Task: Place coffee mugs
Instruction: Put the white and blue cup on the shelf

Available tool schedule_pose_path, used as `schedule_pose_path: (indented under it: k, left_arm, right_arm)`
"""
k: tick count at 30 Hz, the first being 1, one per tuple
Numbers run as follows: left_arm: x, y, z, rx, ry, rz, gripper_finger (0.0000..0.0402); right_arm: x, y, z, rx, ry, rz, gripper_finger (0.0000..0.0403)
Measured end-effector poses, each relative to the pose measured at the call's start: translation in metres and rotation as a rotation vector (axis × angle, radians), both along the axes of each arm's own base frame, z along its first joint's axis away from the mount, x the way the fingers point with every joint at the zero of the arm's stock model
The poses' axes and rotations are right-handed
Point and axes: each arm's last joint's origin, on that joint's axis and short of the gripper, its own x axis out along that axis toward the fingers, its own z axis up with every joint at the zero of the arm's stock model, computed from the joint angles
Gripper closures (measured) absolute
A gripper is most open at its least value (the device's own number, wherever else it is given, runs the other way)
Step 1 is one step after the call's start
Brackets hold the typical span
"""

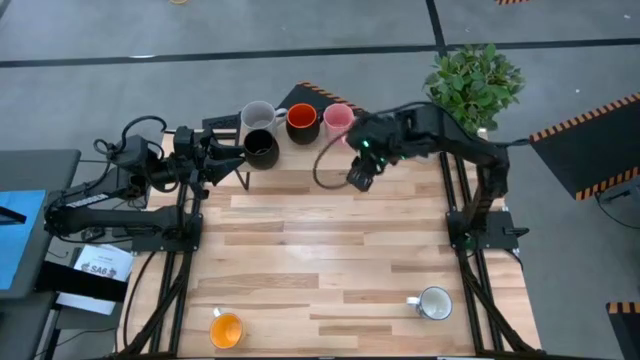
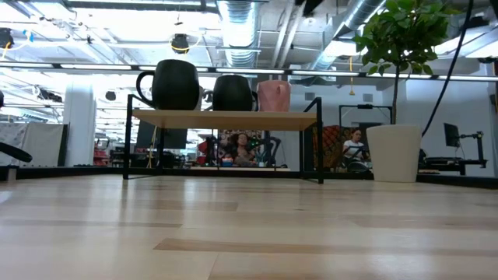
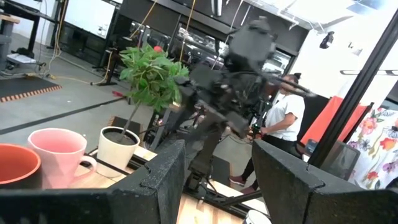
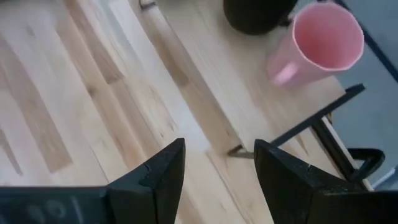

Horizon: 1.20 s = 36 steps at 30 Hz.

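Four mugs stand on their bases on a low wooden shelf at the table's far edge: grey, black, red-orange and pink. The yellow-orange mug stands near the near-left corner. The white mug with the blue pattern stands near the near-right corner. My left gripper is open just left of the black mug, and nothing lies between its fingers. My right gripper is open over the table just near of the pink mug and holds nothing.
A white pot with a green plant stands at the far right, beside the shelf's right end. The shelf has a black metal frame with thin legs. Bare wooden table stretches between the shelf and the two near mugs. People are in the room beyond the table.
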Motion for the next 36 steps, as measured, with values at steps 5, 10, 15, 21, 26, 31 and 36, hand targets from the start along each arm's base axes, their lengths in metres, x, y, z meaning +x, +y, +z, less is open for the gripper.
schedule_pose_path:
  k: [5,10,15,21,26,31,36]
  left_arm:
    - [0.000,0.000,0.000,0.016,0.003,0.006,0.0230]
    - [0.000,0.000,0.000,0.024,0.005,0.007,0.0230]
    - [0.000,0.000,0.000,0.043,0.010,0.013,0.0230]
    - [0.000,0.000,-0.001,0.065,0.023,0.025,0.0230]
    - [0.000,0.000,-0.001,0.065,0.023,0.027,0.0230]
    - [0.000,0.000,-0.001,0.065,0.022,0.027,0.0230]
    - [0.000,0.000,-0.001,0.065,0.022,0.027,0.0230]
  right_arm:
    - [-0.011,0.029,-0.005,0.012,0.014,0.010,0.0186]
    - [-0.029,0.044,-0.031,0.044,0.057,-0.040,0.0186]
    - [-0.051,0.054,-0.059,0.106,-0.002,-0.098,0.0186]
    - [-0.071,0.064,-0.072,0.183,-0.197,-0.108,0.0186]
    - [-0.080,0.068,-0.068,0.217,-0.329,-0.073,0.0186]
    - [-0.081,0.069,-0.063,0.222,-0.369,-0.060,0.0186]
    - [-0.077,0.071,-0.064,0.242,-0.365,-0.020,0.0186]
